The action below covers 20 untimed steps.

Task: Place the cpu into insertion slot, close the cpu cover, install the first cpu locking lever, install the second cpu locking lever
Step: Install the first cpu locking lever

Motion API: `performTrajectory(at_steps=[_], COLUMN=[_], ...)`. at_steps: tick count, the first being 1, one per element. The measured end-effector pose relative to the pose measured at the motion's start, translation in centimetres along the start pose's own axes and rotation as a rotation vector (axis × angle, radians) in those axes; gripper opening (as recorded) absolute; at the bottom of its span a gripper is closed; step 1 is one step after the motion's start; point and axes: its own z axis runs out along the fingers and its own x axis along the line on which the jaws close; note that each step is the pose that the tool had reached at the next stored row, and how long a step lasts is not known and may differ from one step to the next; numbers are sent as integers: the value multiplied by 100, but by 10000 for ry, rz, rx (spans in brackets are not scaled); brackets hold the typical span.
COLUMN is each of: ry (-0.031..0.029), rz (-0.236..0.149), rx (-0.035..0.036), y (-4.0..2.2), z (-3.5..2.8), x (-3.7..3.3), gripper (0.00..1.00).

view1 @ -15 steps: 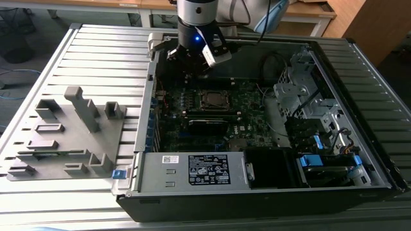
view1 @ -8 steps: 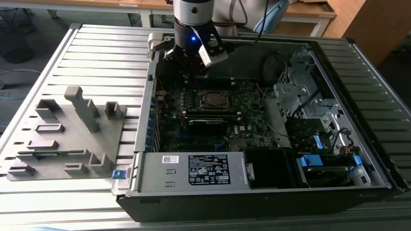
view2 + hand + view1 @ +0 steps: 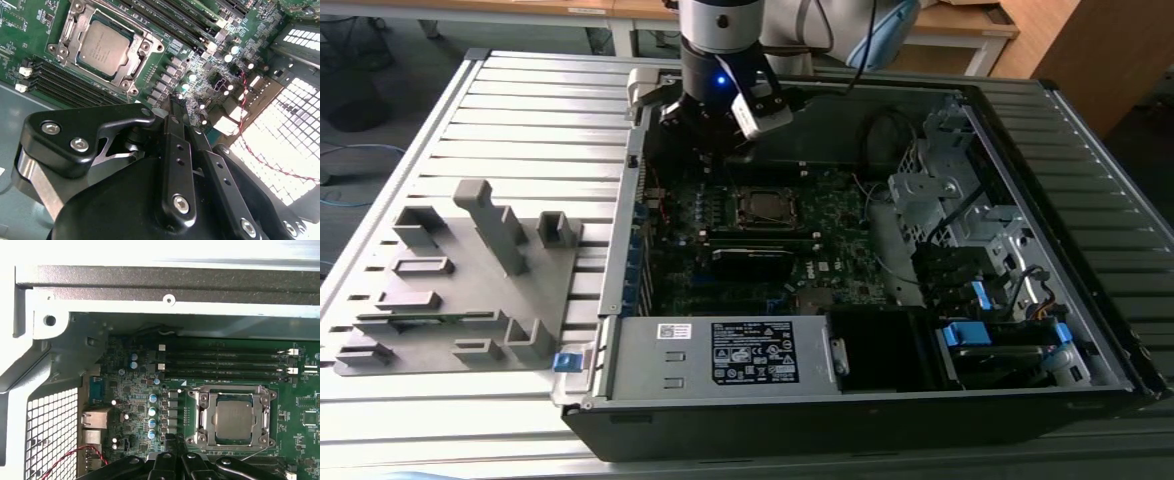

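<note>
The tool (image 3: 176, 100), pinched shut on nothing, hovers near the socket where the cpu (image 3: 104, 44) sits under the closed cpu cover (image 3: 125, 76), so I judge the locking-lever step in hand, needing a precise hooking push.

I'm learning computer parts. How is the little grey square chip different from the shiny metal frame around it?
The small flat square dull-grey metal chip is solid; the thin silvery metal frame plate has a square hole. The chip is smaller and shows through that hole; the frame rings it. Both lie flat on the green board.
</note>
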Motion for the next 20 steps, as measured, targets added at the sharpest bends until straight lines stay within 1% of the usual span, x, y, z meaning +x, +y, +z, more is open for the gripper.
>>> performTrajectory(at_steps=[5, 15, 20], ry=[0, -1, -1], rz=[-1, -1, -1], rx=[0, -1, -1], y=[11, 11, 21], z=[7, 9, 9], x=[16, 28, 27], gripper=[11, 11, 11])
